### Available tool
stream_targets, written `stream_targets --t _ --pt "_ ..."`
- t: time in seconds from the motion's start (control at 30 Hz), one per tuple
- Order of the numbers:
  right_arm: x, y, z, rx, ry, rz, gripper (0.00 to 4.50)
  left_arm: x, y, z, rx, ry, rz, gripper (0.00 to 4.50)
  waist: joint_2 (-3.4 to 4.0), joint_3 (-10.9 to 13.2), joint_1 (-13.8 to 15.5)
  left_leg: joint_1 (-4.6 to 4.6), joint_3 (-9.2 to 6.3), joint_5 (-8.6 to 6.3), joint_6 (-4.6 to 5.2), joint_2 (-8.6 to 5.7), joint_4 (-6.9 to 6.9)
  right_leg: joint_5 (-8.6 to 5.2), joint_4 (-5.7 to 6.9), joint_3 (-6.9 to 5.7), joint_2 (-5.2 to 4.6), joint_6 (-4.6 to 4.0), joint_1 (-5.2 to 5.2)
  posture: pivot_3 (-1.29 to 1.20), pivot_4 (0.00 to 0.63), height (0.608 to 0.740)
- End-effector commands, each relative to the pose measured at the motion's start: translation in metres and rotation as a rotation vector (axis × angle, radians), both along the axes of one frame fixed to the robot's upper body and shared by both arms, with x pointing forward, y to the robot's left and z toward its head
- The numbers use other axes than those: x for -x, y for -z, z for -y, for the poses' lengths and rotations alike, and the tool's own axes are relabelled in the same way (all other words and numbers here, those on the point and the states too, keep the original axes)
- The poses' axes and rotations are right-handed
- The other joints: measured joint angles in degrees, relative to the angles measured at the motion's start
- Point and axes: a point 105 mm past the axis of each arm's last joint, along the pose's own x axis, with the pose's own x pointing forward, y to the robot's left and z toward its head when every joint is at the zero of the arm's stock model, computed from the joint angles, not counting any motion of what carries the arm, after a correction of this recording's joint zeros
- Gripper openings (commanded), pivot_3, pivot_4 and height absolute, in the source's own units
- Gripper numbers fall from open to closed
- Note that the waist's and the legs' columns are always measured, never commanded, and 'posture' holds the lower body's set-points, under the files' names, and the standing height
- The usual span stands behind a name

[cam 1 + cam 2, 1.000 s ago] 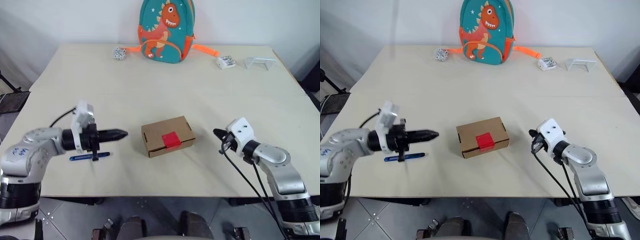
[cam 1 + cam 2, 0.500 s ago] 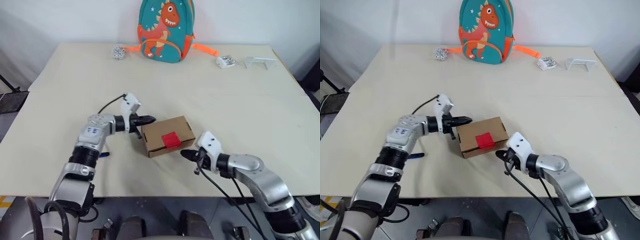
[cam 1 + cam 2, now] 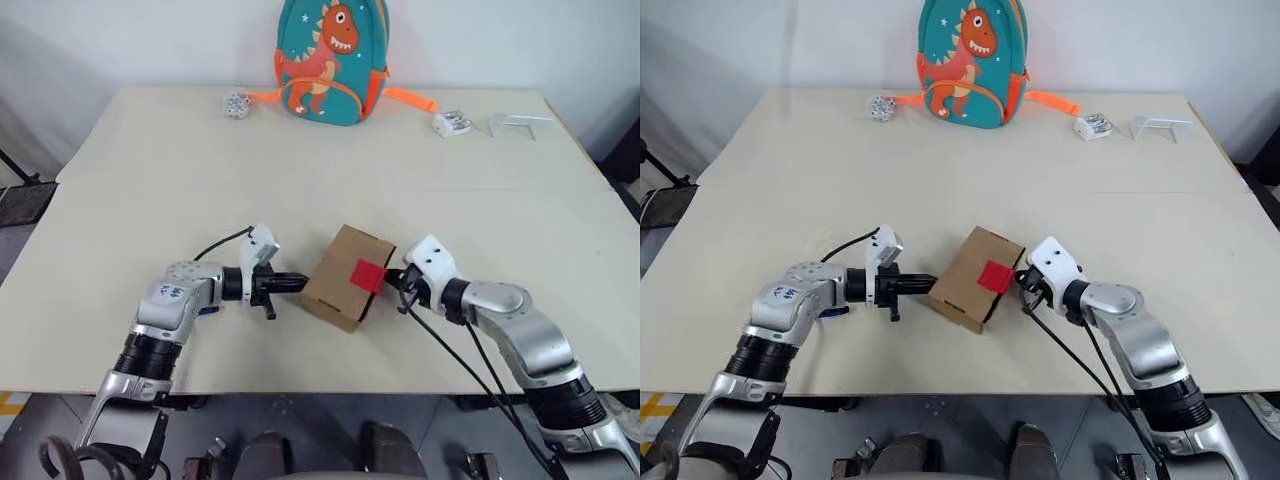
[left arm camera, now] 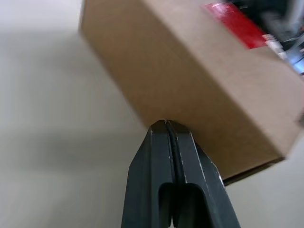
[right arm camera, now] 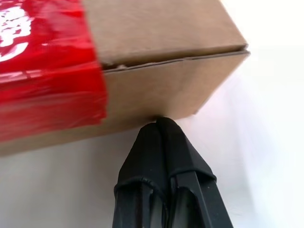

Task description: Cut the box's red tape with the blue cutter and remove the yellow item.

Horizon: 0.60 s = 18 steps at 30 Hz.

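left hand (image 3: 303,282): fingers pressed together, tip against the box (image 3: 343,283) side | right hand (image 3: 390,283): fingers together, tip touching the opposite side, just beside the red tape (image 3: 367,273) | box: between both hands on the desk (image 3: 300,170) (turned diagonally) | blue cutter (image 3: 832,311): behind left hand, mostly hidden

Dinosaur backpack (image 3: 331,60), patterned ball (image 3: 237,105), two small items along table (image 3: 150,160) back

Both arms reach inward, forearms low; left gripper (image 3: 300,281) and right gripper (image 3: 389,281) closed, tips facing each other.
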Motion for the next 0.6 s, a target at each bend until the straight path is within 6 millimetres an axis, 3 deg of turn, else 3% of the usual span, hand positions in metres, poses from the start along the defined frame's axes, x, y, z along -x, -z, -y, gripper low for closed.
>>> stream_targets --t 0.03,0.3,0.6 --pt "-0.01 -0.014 0.004 0.032 -0.033 0.06 0.0 0.013 -0.008 0.015 0.043 0.023 0.004 0.01 0.0 0.0 -0.03 0.01 0.01 0.0 0.0 0.0 0.0 0.0 0.0 0.0 0.0 0.0 0.0 0.0 0.15 0.74" --pt "-0.035 -0.026 -0.007 0.086 -0.123 0.112 0.0 0.029 -0.003 0.033 0.079 0.02 -0.052 0.01 0.0 0.0 -0.16 0.03 0.02 0.0 0.0 0.0 0.0 0.0 0.02 0.03 0.0 0.0 0.0 0.0 0.15 0.74" --pt "-0.053 -0.032 -0.046 0.086 -0.255 0.161 0.0 0.027 -0.001 0.036 0.078 -0.01 -0.041 0.01 0.01 0.0 -0.32 0.06 0.01 0.01 -0.02 0.02 0.02 0.0 0.06 0.02 0.0 0.0 0.02 0.0 0.15 0.74"
